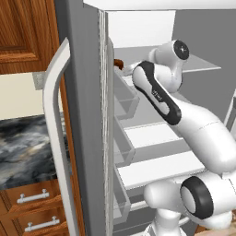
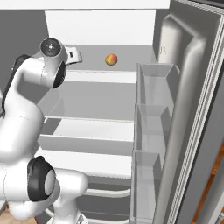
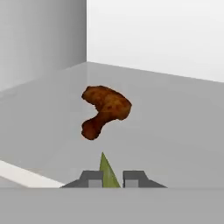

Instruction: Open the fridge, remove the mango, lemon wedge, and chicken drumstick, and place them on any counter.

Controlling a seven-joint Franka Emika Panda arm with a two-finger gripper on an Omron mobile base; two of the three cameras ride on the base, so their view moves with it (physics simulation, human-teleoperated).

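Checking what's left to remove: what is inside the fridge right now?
The fridge stands open. A mango sits on its upper shelf, and a chicken drumstick lies on a shelf ahead of the gripper, which pinches the lemon wedge. The arm hides part of the shelves.

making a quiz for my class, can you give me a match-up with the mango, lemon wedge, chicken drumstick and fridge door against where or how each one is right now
Things:
1. mango
2. lemon wedge
3. chicken drumstick
4. fridge door

Places or states:
A. pinched between the gripper's fingertips
B. swung open
C. on the upper shelf, toward the right side
D. lying on the shelf just ahead of the gripper

Pairs: 1-C, 2-A, 3-D, 4-B
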